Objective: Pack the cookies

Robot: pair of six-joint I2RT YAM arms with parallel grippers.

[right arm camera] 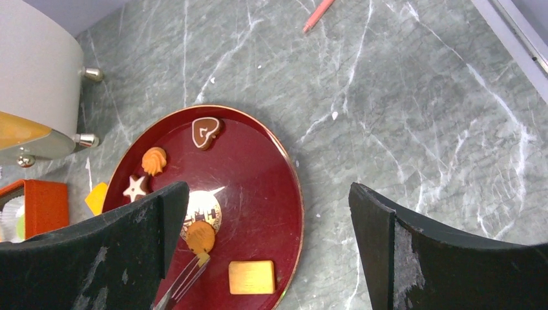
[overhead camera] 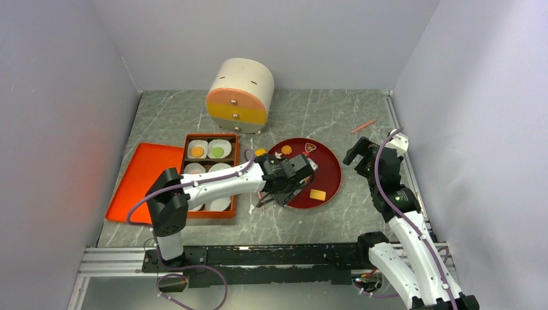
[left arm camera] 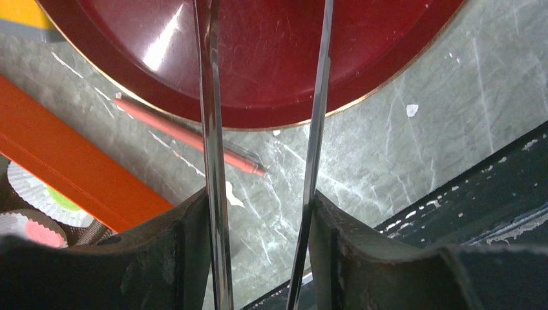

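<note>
A few cookies (overhead camera: pixel 197 151) lie in the box (overhead camera: pixel 210 136) at centre left; six wait on the plate (overhead camera: pixel 331 169). Your left tool (left arm camera: pixel 262 223) clamps tweezers (left arm camera: pixel 210 129); your right tool (right arm camera: pixel 268 200) gapes empty.

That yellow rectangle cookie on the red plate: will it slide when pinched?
Likely stiff and light: the yellow rectangle cookie looks flat. On the glossy red plate it may skate if nudged; the tweezers probably need its edges.

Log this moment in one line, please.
left gripper: shut on tweezers | tips at orange round cookie on red plate | right gripper: open, empty
</note>
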